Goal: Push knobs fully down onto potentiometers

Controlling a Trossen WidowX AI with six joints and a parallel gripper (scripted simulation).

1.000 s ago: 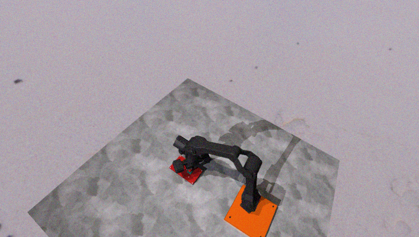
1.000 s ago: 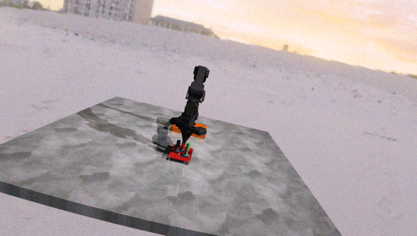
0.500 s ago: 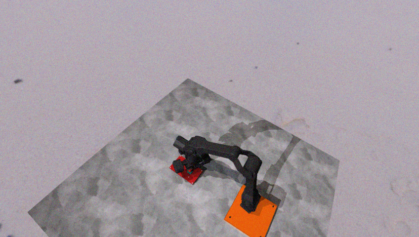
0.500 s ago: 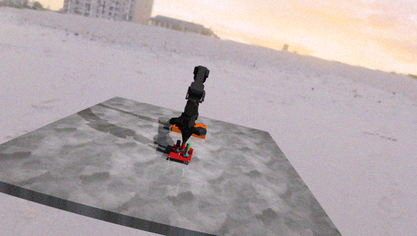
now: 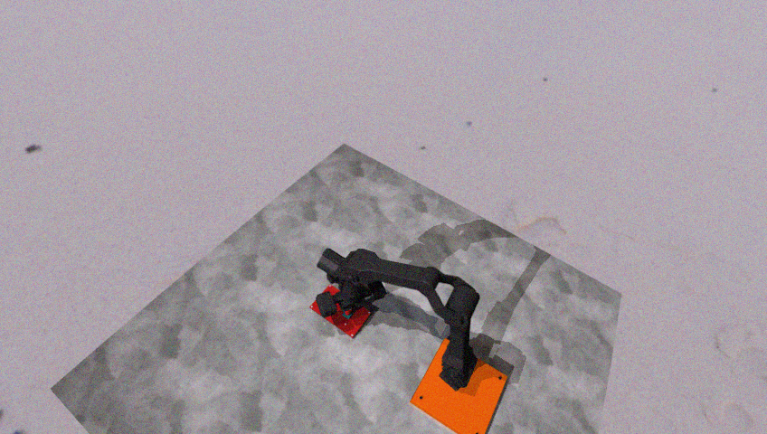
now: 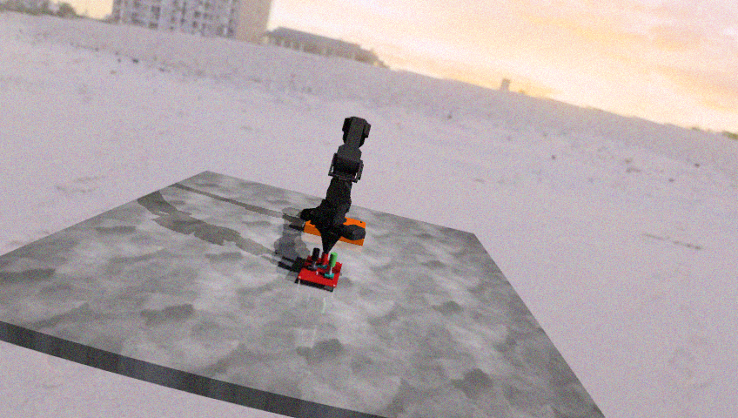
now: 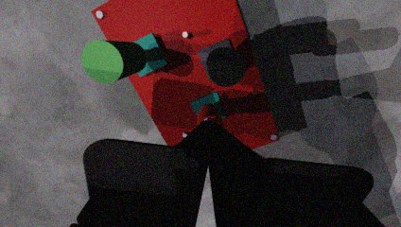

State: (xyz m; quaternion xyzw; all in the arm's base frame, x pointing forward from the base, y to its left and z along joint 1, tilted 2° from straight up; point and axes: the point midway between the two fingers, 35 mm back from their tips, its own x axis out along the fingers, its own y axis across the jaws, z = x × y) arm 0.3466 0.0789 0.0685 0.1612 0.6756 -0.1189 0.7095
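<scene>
The red circuit board [image 5: 350, 327] [image 6: 317, 280] [image 7: 137, 16] stands on the table. A green knob [image 6: 333, 258] [image 7: 101, 61] stands high above its teal potentiometer [image 7: 150, 54], with bare shaft showing below it. A black knob [image 6: 315, 254] [image 7: 226, 67] stands over a grey potentiometer. A red knob [image 6: 325, 258] [image 7: 206, 113] stands over another teal potentiometer [image 7: 203, 103]; its top is mostly hidden by the fingers. My gripper [image 6: 327, 252] [image 7: 208, 128] is shut and empty, pointing down with its tips at the red knob's top. I cannot tell whether they touch it.
The orange base plate [image 5: 457, 411] [image 6: 311, 228] carries the arm, behind the board in the exterior view. The black knob stands near the fingertips, the green knob farther off. Small white posts [image 7: 99, 14] show at the board's corners. Arm shadows fall across the board and table.
</scene>
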